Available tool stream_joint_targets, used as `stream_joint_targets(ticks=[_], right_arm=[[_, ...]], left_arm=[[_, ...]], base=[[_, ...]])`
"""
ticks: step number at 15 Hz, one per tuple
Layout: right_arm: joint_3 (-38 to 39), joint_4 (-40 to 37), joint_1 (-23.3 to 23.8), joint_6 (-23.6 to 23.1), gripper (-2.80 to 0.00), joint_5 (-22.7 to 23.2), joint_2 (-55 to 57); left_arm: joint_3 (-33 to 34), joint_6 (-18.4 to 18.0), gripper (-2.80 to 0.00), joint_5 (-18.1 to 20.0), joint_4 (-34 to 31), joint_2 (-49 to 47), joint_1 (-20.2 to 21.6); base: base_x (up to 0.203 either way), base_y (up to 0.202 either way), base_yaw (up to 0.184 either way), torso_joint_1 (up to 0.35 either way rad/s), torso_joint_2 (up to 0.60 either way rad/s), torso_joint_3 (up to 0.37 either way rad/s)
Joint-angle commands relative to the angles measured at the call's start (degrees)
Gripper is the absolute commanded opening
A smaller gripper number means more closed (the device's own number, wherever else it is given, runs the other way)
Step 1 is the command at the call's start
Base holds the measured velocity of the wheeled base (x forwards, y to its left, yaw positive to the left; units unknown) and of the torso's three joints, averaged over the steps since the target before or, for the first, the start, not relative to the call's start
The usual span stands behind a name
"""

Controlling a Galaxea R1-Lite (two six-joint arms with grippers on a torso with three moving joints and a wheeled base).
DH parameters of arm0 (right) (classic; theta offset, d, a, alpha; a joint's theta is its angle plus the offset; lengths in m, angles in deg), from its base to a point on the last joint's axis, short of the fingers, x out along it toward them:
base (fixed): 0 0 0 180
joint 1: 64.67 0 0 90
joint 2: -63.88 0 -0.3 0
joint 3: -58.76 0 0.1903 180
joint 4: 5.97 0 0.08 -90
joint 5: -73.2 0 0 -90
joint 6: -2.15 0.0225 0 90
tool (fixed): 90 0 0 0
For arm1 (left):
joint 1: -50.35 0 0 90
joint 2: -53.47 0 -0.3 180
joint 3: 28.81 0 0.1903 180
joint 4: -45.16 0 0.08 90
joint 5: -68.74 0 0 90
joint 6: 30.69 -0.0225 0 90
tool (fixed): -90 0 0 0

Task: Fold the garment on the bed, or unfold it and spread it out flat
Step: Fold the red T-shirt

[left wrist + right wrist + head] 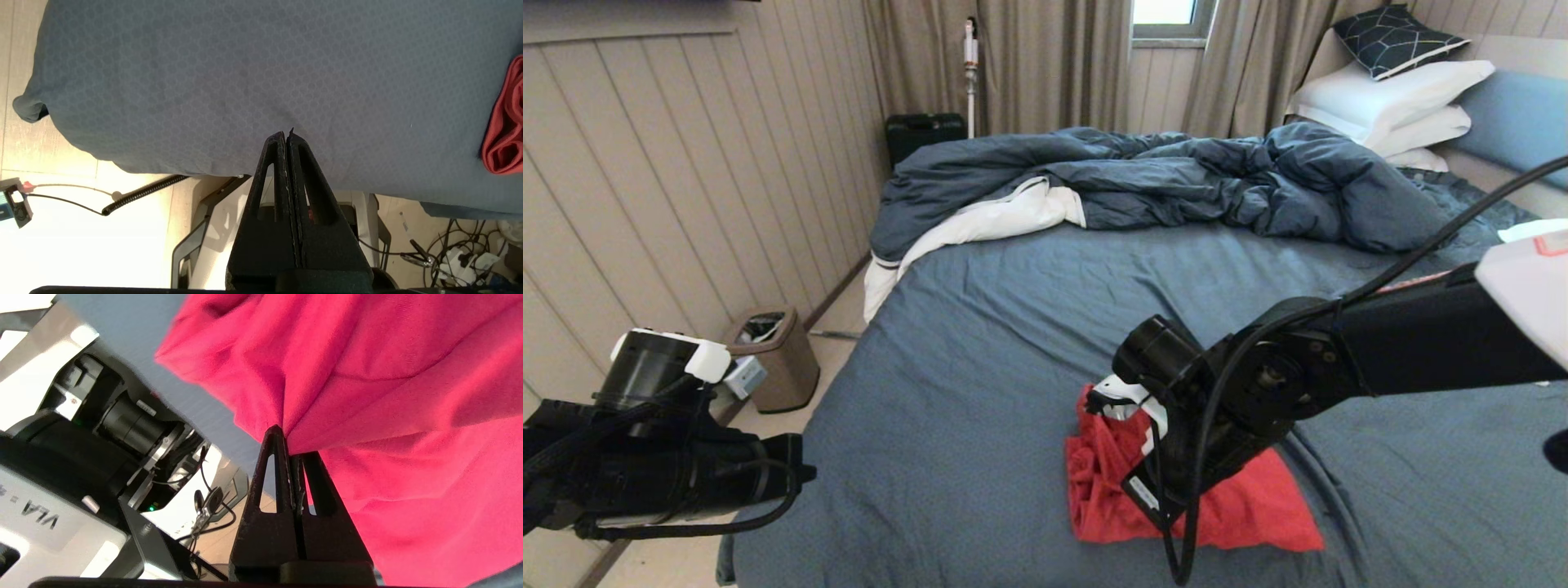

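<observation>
One red garment (1241,506) lies bunched on the near part of the bed (980,392), close to its front edge, with slate-blue sheet bare all round it. The right gripper (286,441) is down at it, its two fingers pressed together on a fold of the red cloth, which drapes away from the tips. In the head view the right arm reaches in from the right and hides the middle of the shirt, so the gripper itself cannot be seen there.

The left gripper (287,136) hangs above the bed's front edge, well left of the shirt, its two fingers together with nothing between them.

At the far end lie one rumpled blue duvet (1176,180), three stacked white pillows (1388,102) and one dark patterned cushion (1396,37) on top. One small bin (776,355) stands on the floor left of the bed.
</observation>
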Motion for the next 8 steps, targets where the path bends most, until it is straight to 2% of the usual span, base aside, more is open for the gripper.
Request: stream_joint_targets(ticks=[1, 4, 8], right_arm=[[0.85, -0.46, -1.8, -0.16, -2.8, -0.2, -3.18], [0.89, -5.55, -4.65, -0.81, -2.8, -0.42, -6.7], [0.96, -6.81, -5.48, -1.35, -2.8, -0.59, -5.67]], left_arm=[[0.01, 0.14, -2.8, 0.04, 0.0, 0.1, -0.04], [-0.02, 0.14, -2.8, 0.04, 0.0, 0.1, -0.04], [0.06, 0.14, -2.8, 0.04, -0.08, 0.37, -0.04]], base=[[0.0, 0.0, 0.0, 0.0, 0.0, 0.0], [0.0, 0.0, 0.0, 0.0, 0.0, 0.0], [0.0, 0.0, 0.0, 0.0, 0.0, 0.0]])
